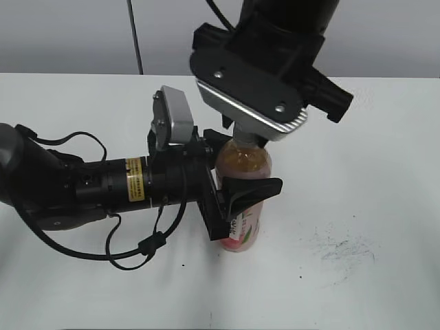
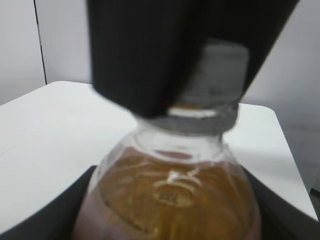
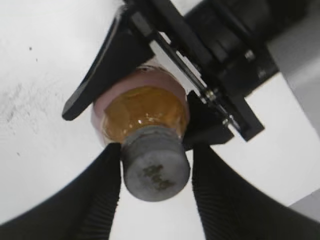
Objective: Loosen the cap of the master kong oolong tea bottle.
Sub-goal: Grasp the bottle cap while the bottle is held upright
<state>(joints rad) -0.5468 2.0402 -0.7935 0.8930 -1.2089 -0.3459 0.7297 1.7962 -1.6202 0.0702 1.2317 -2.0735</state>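
The master kong oolong tea bottle [image 1: 242, 163] stands upright on the white table, amber tea above a pink label. My left gripper [image 1: 237, 182] is shut on its body from the left, with black fingers on both sides; the left wrist view shows the bottle [image 2: 170, 192] filling the jaws [image 2: 170, 215]. My right gripper [image 1: 249, 141] comes straight down and hides the cap in the exterior view. In the right wrist view the grey cap [image 3: 156, 172] sits between the ribbed fingers [image 3: 156, 152], which are opening at its sides. The cap also shows in the left wrist view [image 2: 220, 75].
The white table [image 1: 371, 172] has dark scuff marks [image 1: 344, 247] to the right of the bottle. The left arm's black cables [image 1: 130, 254] loop over the table at the front left. A thin black cable [image 1: 135, 34] hangs at the back wall.
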